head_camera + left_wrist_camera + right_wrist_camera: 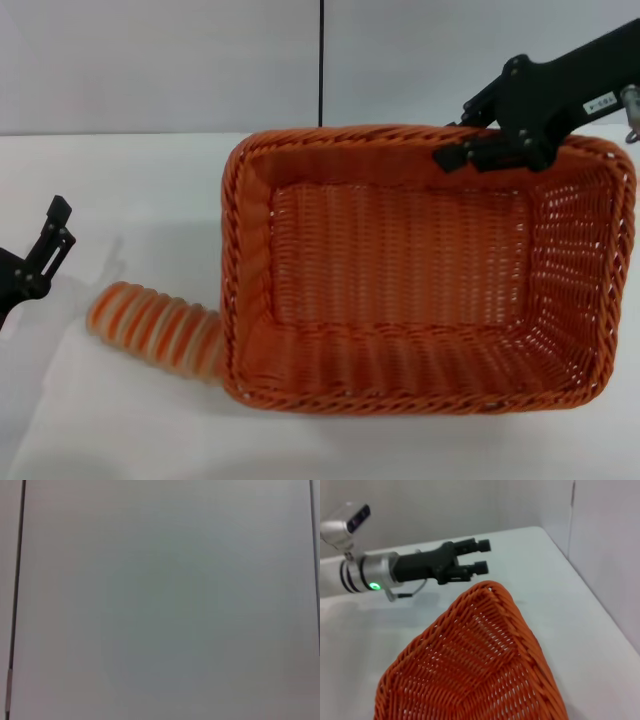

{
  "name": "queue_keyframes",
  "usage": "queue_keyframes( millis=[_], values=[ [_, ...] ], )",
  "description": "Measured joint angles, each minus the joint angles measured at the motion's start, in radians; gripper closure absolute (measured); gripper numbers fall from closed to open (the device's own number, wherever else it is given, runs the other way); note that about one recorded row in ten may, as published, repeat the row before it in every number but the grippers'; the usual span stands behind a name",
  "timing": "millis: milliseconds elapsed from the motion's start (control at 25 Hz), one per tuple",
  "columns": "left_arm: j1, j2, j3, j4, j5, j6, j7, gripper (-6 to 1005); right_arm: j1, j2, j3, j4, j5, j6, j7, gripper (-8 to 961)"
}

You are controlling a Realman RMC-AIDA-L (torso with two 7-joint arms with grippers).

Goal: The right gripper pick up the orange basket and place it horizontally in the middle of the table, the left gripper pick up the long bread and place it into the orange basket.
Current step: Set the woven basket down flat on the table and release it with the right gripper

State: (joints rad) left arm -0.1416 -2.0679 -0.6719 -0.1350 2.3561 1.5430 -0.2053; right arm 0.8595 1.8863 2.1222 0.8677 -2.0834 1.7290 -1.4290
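The orange basket is seen filling the centre and right of the head frame, held above the white surface, its far rim clamped at upper right by the right claw. The long bread is tucked against the basket's lower-left corner. The left claw is held open at the left edge, just above and left of the loaf, not touching it.

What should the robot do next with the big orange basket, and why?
Probably lower the orange basket flat onto the table and let go. The right claw grips its far rim, and it partly covers the long bread. The left claw waits at the table's left edge, nothing in it.
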Motion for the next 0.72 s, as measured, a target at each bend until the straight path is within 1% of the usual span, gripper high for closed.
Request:
queue_keyframes(
  millis=[120,200,320,480,640,680,720],
  values=[
    [-0.005,0.000,-0.003,-0.004,0.000,0.000,0.000,175,-0.004,0.001,-0.005,-0.028,0.014,0.007,-0.003,794],
    [-0.005,0.000,-0.005,-0.004,0.000,0.000,0.000,175,-0.005,0.002,-0.005,-0.033,0.015,0.011,-0.001,794],
    [-0.009,0.000,-0.008,-0.006,0.000,0.000,0.001,176,-0.009,0.009,-0.005,-0.037,0.016,0.022,0.024,794],
    [-0.010,0.001,-0.008,-0.006,0.000,-0.001,0.001,176,-0.016,0.010,-0.005,-0.033,0.011,0.021,0.062,793],
    [-0.010,0.001,-0.009,-0.006,0.000,0.000,0.001,175,-0.036,0.014,-0.005,0.008,-0.007,0.011,0.135,794],
    [-0.011,0.002,-0.009,-0.006,0.000,0.000,0.002,175,-0.042,0.017,-0.006,0.026,-0.013,0.008,0.153,794],
    [-0.011,0.002,-0.009,-0.006,0.000,0.000,0.003,175,-0.055,0.026,-0.007,0.062,-0.033,0.007,0.183,794]
  ],
)
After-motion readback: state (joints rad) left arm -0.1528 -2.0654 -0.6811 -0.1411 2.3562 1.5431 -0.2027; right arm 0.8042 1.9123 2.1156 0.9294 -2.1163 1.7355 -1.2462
